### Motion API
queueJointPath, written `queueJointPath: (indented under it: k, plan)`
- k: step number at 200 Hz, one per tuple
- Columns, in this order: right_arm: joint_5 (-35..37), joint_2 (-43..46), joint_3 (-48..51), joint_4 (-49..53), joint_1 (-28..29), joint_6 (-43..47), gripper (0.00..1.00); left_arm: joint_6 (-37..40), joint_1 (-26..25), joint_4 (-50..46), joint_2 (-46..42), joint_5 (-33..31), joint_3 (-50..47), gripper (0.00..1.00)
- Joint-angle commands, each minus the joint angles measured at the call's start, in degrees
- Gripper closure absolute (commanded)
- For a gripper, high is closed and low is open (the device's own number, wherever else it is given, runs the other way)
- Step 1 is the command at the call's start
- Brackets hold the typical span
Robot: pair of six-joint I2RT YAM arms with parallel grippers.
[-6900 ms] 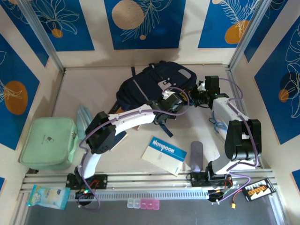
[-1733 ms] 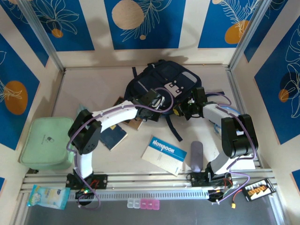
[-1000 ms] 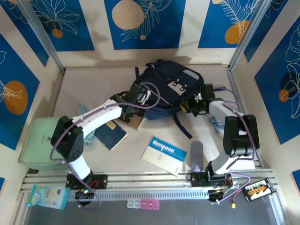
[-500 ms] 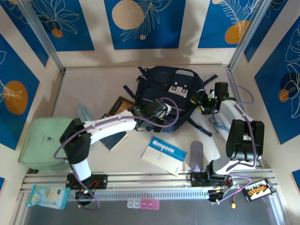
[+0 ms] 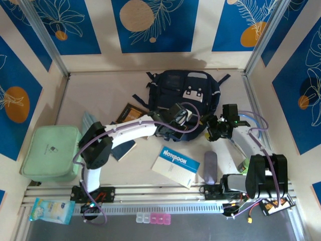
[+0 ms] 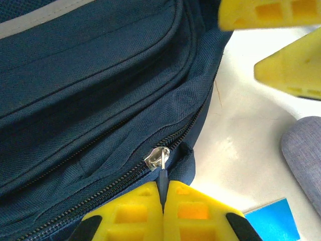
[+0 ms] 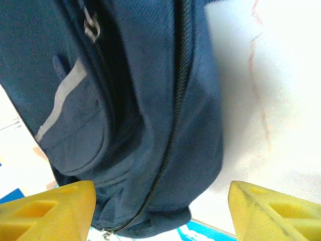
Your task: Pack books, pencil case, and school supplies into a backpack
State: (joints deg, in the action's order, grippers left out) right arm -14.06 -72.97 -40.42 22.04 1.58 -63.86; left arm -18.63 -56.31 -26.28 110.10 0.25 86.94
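Observation:
The navy backpack (image 5: 183,93) lies flat at the back middle of the table. My left gripper (image 5: 184,126) is at its near edge, shut on the dark zipper pull (image 6: 163,176) just below the silver slider (image 6: 156,156). My right gripper (image 5: 214,128) hovers open at the backpack's (image 7: 140,100) near right corner, its fingertips (image 7: 47,208) spread wide with nothing between them. The white-and-blue notebook (image 5: 175,166) and the grey pencil case (image 5: 210,167) lie in front of the bag. A brown book (image 5: 130,112) and a navy book (image 5: 123,148) lie to the left, partly under my left arm.
A pale-green flat box (image 5: 52,152) sits at the left edge, with a pale teal item (image 5: 89,122) behind it. A light packet (image 5: 50,211) rests on the front rail. Walls close the table on three sides.
The backpack has turned and slid toward me. My right gripper has opened and pulled back to the bag's near right corner. My left gripper moved right, still clamped on the zipper pull.

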Motion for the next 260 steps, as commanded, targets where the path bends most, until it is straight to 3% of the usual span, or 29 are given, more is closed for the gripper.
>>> queueJointPath:
  k: [1, 56, 93, 112, 140, 194, 235, 260]
  plan:
    - [-1.17, -2.14, -0.35, -3.12, 2.58, -5.04, 0.32, -0.61, 0.06, 2.5, 0.2, 1.59, 1.57, 1.0]
    - [1.17, -5.1, 2.98, -6.21, 6.24, -9.24, 0.47, -1.26, 0.06, 2.86, 0.02, 1.44, 0.21, 1.0]
    - [2.89, -6.87, 2.64, -5.87, 5.53, -8.33, 0.73, 0.1, 0.2, 1.09, -0.27, 1.64, 0.07, 1.0]
    - [4.53, -6.77, 1.56, -5.49, 4.77, -6.65, 0.81, 7.1, 0.64, -2.96, -1.04, 4.59, 0.41, 1.0]
    - [8.13, -5.62, -0.76, -2.48, 3.49, -3.44, 0.83, 12.56, 3.15, -9.39, -3.88, 2.45, -0.81, 1.0]
    - [12.89, -3.97, -2.29, -0.64, 0.25, -0.3, 0.85, 13.69, 10.94, -8.56, -9.35, -1.64, -7.97, 1.0]
    - [16.16, -5.56, -6.93, 2.22, -2.17, 4.73, 0.86, 15.15, 14.9, -6.73, -8.72, -1.42, -7.65, 1.0]
    - [18.9, -6.62, -9.27, 3.39, -3.34, 7.79, 0.86, 14.63, 14.92, -4.31, -6.79, 2.78, -5.83, 1.0]
